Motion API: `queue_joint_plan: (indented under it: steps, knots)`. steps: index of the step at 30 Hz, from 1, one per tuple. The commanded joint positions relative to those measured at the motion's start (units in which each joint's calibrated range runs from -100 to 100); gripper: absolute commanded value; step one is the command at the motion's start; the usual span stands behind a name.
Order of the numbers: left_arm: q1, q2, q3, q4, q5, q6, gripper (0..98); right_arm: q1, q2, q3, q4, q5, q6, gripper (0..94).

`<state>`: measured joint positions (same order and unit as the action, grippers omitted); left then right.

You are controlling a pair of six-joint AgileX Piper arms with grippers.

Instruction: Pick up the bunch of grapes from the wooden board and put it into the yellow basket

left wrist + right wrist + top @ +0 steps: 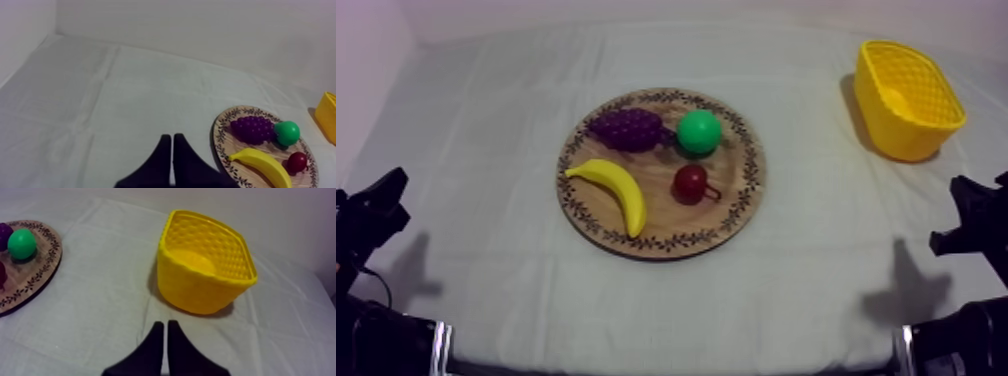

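Purple bunch of grapes (pixel 628 129) lay at the far edge of the wooden board (pixel 744 190), mid-table.
Yellow basket (pixel 908 100) stood far right, bare cloth (pixel 806 250) between; left gripper (pixel 172 139) and right gripper (pixel 165 324) sat near, jaws closed, empty.

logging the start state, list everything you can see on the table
wooden board: 1, brown, patterned rim, table middle
bunch of grapes: 1, purple, board's far side
green round fruit: 1, green, beside the grapes
banana: 1, yellow, board's near left
small red fruit: 1, dark red, right of the banana
yellow basket: 1, yellow, table's far right
cloth: 1, grey-white, over the table
left gripper: 1, black, shut, low left
right gripper: 1, black, shut, facing the basket
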<state>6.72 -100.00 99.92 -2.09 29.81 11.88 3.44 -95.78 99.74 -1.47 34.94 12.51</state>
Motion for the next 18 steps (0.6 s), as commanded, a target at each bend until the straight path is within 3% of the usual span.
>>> queue_joint_plan:
  steps: [1, 18]
  knots:
    - [0.0, 0.0, 0.0, 0.02, 0.0, 0.0, 0.1, 0.0, 0.0, 0.0, 0.0, 0.0, -0.1, 0.5]
    - [0.0, 0.0, 0.0, 0.02, 0.0, 0.0, 0.1, 0.0, 0.0, 0.0, 0.0, 0.0, -0.5, 0.5]
